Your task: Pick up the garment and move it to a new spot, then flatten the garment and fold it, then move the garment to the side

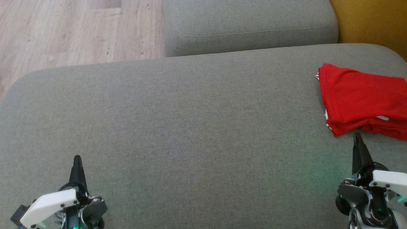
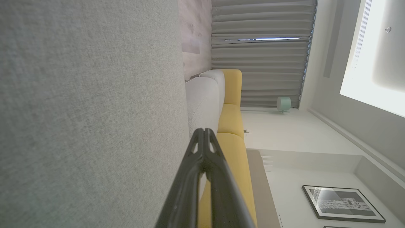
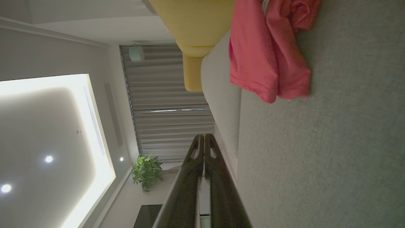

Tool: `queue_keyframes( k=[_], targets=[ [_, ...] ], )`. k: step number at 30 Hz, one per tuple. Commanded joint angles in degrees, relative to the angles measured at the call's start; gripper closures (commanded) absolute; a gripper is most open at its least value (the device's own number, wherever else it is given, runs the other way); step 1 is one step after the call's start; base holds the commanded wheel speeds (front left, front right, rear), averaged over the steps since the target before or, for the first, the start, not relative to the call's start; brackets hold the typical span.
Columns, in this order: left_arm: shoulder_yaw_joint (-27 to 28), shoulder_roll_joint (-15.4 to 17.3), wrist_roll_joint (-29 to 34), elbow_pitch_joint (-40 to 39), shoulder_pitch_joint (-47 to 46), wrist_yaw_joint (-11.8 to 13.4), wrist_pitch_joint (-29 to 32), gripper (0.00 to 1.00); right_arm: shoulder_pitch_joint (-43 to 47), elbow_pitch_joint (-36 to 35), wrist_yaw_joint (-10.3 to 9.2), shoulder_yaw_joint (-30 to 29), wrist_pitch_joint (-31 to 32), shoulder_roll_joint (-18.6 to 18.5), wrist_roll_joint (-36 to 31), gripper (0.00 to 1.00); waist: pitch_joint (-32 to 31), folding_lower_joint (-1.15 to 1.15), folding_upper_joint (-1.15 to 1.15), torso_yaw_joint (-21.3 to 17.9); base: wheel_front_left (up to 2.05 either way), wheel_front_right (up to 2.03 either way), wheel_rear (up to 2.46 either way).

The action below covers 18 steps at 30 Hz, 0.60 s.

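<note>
A red garment lies folded in a compact bundle at the right side of the grey sofa seat, partly cut off by the head view's right edge. In the right wrist view the red garment rests on the grey cushion, apart from the fingers. My right gripper is shut with nothing in it, its tip just in front of the garment's near edge; its fingertips meet. Low at the left, far from the garment, my left gripper is shut and empty, its fingers pressed together.
A second grey cushion stands behind the seat, with wooden floor at the back left and a yellow sofa part at the back right. The wrist views show grey curtains, a plant and a framed picture.
</note>
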Motion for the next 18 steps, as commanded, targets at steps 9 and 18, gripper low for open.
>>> queue_keyframes(
  k=[9,18],
  targets=[
    [2.09,0.40,0.61,-1.59,-2.81,-0.38,0.45,1.00,-2.66,-1.83,0.44,0.89,0.57,-0.57,-0.10,1.00,0.00,0.00,0.00,0.00,0.00,0.00,0.00],
    [2.23,0.30,0.73,-1.58,-2.83,-0.38,0.57,1.00,-2.67,-1.82,0.44,0.81,0.64,-0.52,-0.17,1.00,0.00,0.00,0.00,0.00,0.00,0.00,0.00]
  ],
)
